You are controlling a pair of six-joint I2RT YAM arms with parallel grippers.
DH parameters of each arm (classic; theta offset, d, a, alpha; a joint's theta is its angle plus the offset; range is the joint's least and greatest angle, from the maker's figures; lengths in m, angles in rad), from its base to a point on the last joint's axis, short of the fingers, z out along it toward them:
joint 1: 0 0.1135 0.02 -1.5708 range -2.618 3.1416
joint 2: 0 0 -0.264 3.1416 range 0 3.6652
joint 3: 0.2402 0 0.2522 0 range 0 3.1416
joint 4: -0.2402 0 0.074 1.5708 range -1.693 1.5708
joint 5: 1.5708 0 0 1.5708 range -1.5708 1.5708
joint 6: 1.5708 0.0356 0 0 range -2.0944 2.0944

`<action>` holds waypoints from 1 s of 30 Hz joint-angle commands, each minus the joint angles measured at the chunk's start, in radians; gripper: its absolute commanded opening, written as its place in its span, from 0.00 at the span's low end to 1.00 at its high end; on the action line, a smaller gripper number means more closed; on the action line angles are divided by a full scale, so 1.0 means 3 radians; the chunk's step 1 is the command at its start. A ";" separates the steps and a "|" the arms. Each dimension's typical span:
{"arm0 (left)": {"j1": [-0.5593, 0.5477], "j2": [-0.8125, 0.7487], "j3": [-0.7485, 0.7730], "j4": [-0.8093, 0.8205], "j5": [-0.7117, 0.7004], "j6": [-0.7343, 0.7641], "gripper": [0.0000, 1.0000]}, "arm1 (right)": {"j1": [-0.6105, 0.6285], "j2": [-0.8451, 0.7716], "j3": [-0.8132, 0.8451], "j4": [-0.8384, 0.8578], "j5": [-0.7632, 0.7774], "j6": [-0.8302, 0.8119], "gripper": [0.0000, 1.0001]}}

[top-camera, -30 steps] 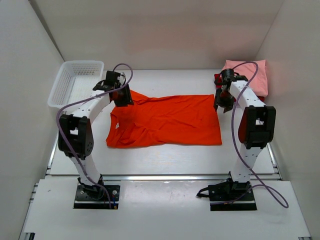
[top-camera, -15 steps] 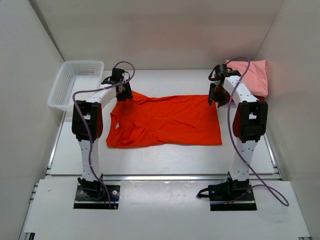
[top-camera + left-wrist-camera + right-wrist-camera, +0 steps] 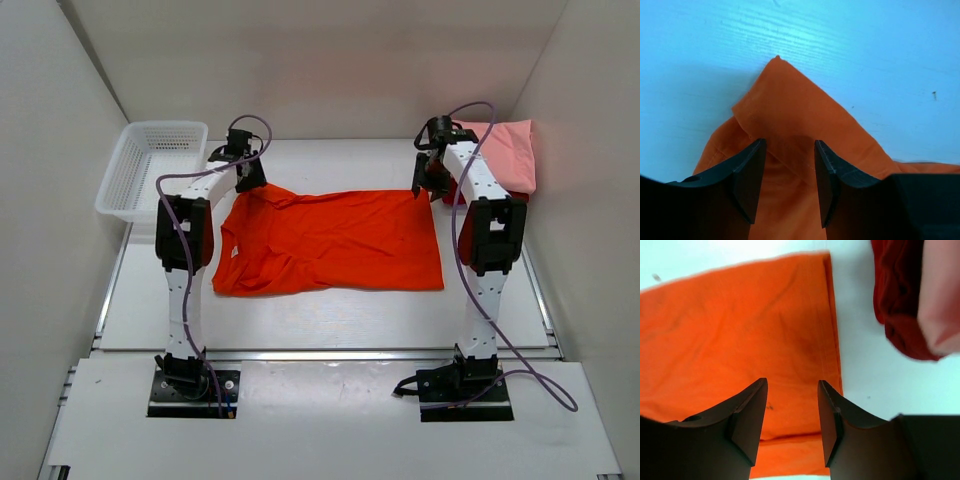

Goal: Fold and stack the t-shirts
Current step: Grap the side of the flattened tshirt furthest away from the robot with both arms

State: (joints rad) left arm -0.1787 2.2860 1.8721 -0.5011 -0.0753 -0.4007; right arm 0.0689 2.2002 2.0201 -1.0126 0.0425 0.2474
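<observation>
We count one orange t-shirt (image 3: 330,240) spread flat, one pink t-shirt (image 3: 505,150) over one dark red t-shirt (image 3: 897,300), one mesh basket (image 3: 118,175); left gripper (image 3: 789,180) and right gripper (image 3: 792,420) both gape, empty.

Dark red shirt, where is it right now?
The dark red shirt lies far right in the top view, under the light pink shirt, beside the orange shirt's right edge.

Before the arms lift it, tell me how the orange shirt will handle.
Probably floppy: the orange shirt lies flat with wrinkles and folds along its edge, so it should sag from any pinch. Likely light for its spread, being thin cloth. Pushed, it would probably bunch up rather than slide whole.
</observation>
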 commanded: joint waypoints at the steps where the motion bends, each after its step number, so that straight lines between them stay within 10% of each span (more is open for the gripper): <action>1: -0.0059 -0.0108 0.0060 -0.0073 -0.0096 0.0001 0.55 | -0.0056 0.0136 0.0388 -0.0066 -0.0004 0.0034 0.42; 9: -0.0038 -0.0129 -0.0125 -0.0007 -0.0132 0.0011 0.57 | -0.0066 0.0617 0.1089 -0.0321 0.0017 0.0045 0.42; 16: -0.0033 -0.0032 0.0013 -0.0078 -0.0127 0.0022 0.10 | -0.0066 0.0643 0.1033 -0.0194 0.0083 0.0106 0.43; 30: -0.0003 -0.0435 -0.0237 0.0023 0.0062 -0.0050 0.00 | -0.0081 0.0781 0.0906 -0.0071 0.0318 0.0285 0.42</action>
State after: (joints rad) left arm -0.1852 2.2810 1.8256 -0.5148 -0.0864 -0.4038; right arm 0.0452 2.4222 2.3081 -1.0573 0.0925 0.3073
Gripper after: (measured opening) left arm 0.045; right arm 0.424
